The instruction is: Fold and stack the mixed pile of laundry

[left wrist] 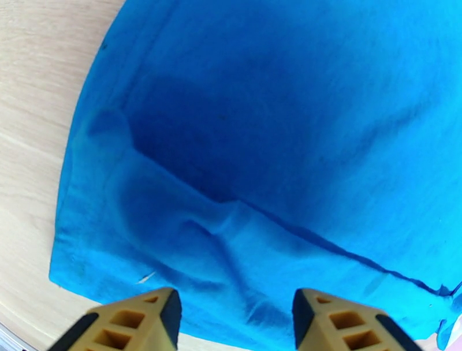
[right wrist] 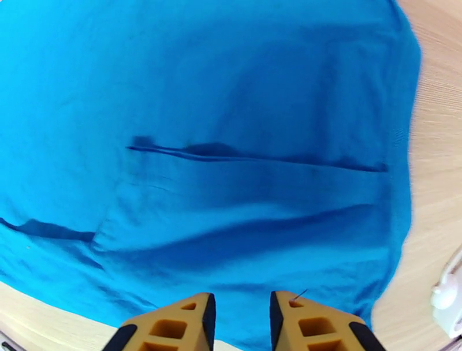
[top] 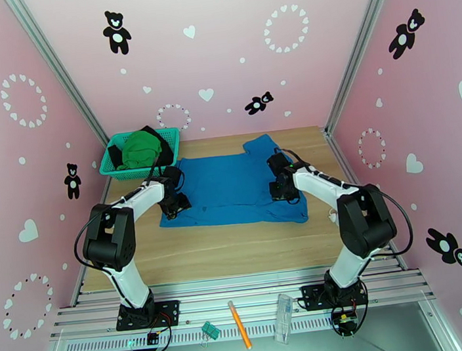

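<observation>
Blue and spread flat, the shirt [top: 232, 186] lies at the centre of the table [top: 238, 248], probably laid out so its sides can be folded inward. The green garment [top: 139, 149] and the black garment [top: 115, 156] wait bunched in the basket [top: 173, 138] at the upper left. Each claw hangs low over one side edge of the cloth, which would suit a paired pinch-and-fold. The left gripper [left wrist: 237, 301] has its jaws well apart, the right gripper [right wrist: 242, 303] has them narrowly parted, and nothing sits between either pair. The black garment is mostly buried under the green one, so its shape cannot be read. A dark horizontal seam [right wrist: 254, 157] in the right wrist view may be a pocket mouth or a fold; I cannot tell which. Both pairs of fingers are cut off by the bottom edge of their frames.
</observation>
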You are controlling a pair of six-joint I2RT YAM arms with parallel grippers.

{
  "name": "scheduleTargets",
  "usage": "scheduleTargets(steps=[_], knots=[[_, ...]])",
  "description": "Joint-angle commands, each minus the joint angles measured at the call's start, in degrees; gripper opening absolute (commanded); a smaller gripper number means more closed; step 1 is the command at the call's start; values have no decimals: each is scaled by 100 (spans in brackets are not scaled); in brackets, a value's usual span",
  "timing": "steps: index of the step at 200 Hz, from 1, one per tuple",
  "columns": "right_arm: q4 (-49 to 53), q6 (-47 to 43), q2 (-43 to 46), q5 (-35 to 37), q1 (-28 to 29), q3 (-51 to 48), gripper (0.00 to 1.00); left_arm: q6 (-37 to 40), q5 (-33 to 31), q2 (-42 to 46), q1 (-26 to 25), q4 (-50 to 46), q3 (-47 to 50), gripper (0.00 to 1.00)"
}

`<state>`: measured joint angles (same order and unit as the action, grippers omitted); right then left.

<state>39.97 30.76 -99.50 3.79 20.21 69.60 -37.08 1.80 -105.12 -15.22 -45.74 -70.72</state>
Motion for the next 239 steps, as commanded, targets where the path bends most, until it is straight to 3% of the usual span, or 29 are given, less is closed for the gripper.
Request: scheduleTargets(steps=[1,57,155,203,239], knots=[[-217,172,-414,-482,121,488,33,43,57,-49,-59,31,6,57],[-164,377,-1181,-433,178,1038,35,47,55,-104,-57,41,5,57],[-211,416,-1656,-442,264,1298,34,44,66,-175,-59,50,5,57],[-144,397,-1884,-414,256,1459,31,52,64,-188,-59,52,5,57],[-151,409,-1871,-397,259,1460,22,52,61,-186,-58,46,-12,57]])
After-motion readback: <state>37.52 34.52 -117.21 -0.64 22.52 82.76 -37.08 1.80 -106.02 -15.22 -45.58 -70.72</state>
